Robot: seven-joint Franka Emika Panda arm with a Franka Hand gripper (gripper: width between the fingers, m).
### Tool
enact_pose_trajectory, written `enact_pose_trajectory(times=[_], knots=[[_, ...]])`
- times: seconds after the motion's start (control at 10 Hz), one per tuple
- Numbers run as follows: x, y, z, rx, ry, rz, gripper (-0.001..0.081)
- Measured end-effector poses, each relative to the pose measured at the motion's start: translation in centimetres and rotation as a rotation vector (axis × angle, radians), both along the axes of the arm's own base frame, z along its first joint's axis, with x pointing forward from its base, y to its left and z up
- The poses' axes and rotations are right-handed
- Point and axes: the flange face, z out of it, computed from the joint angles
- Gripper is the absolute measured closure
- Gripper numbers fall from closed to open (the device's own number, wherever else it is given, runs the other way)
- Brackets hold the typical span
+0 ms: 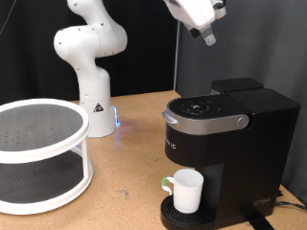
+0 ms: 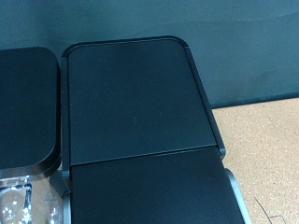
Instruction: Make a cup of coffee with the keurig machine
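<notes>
The keurig machine (image 1: 225, 144) stands on the wooden table at the exterior view's right, with its lid down. The white cup (image 1: 186, 191) stands upright on the round drip tray under the machine's spout, its green-tinged handle towards the exterior view's left. My gripper (image 1: 206, 36) hangs high above the machine at the exterior view's top, apart from it and with nothing visible in it. The wrist view looks straight down on the machine's flat black lid (image 2: 140, 93); no fingers show there.
A white round two-tier rack (image 1: 38, 153) stands at the exterior view's left. The arm's white base (image 1: 91, 72) is behind it, in front of a black backdrop. Bare wooden table (image 1: 134, 153) lies between the rack and the machine.
</notes>
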Motion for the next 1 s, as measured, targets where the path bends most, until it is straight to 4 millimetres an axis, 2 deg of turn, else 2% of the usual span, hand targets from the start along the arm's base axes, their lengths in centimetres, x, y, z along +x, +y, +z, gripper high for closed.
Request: enact_pose_trajectory(times=[0.2, 0.4, 0.6, 1.0], knots=[[-0.1, 0.1, 0.0, -0.018, -0.059, 0.083, 0.0003], [0.0, 0.4, 0.6, -0.12, -0.088, 0.225, 0.0003], [1.1, 0.9, 1.2, -0.193, -0.063, 0.28, 0.0003], [3.4, 1.3, -1.0, -0.249, 0.001, 0.274, 0.0003]])
